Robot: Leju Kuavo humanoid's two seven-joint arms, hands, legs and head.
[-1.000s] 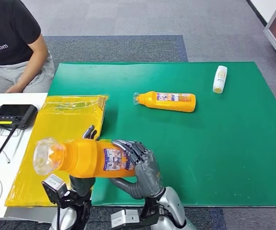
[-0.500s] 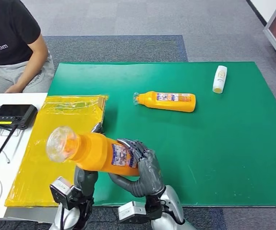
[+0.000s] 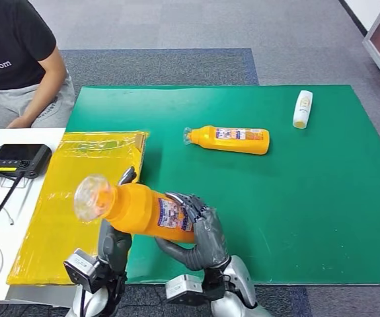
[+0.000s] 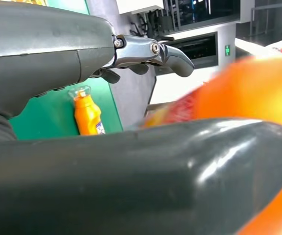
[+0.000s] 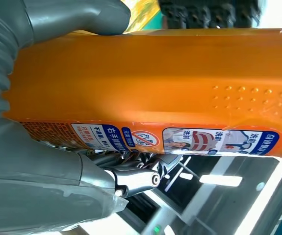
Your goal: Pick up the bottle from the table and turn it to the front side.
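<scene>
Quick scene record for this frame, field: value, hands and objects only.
held bottle: orange, lifted off the table, clear cap toward the robot's left
right hand: grips the held bottle at its labelled base end
left hand: under the held bottle near its neck, grip unclear
second orange bottle: lying on the green mat
white bottle: lying at the mat's far right
yellow bag: flat on the mat's left edge
person: seated far left
</scene>
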